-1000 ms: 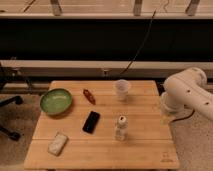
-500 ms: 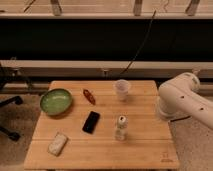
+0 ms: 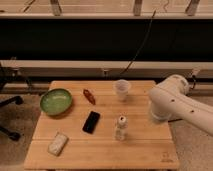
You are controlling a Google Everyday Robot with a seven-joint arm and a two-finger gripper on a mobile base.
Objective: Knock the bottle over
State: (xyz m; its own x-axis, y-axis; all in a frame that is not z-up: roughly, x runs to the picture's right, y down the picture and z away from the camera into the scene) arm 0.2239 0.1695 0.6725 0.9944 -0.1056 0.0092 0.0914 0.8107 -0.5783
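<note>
The white arm (image 3: 172, 102) bulks over the right edge of the desk (image 3: 145, 150). The gripper is hidden from sight, so its state cannot be told, and nothing shows it touching anything. One bottle (image 3: 120, 128) stands upright near the middle of the desk, a little toward the front edge, apart from the arm. One cup (image 3: 121, 90) stands by the back edge. One green bowl (image 3: 56, 101) sits near the left edge, one small reddish item (image 3: 89, 96) just beside it, one black phone (image 3: 91, 122) left of the bottle, and one pale block (image 3: 58, 143) by the front left corner.
</note>
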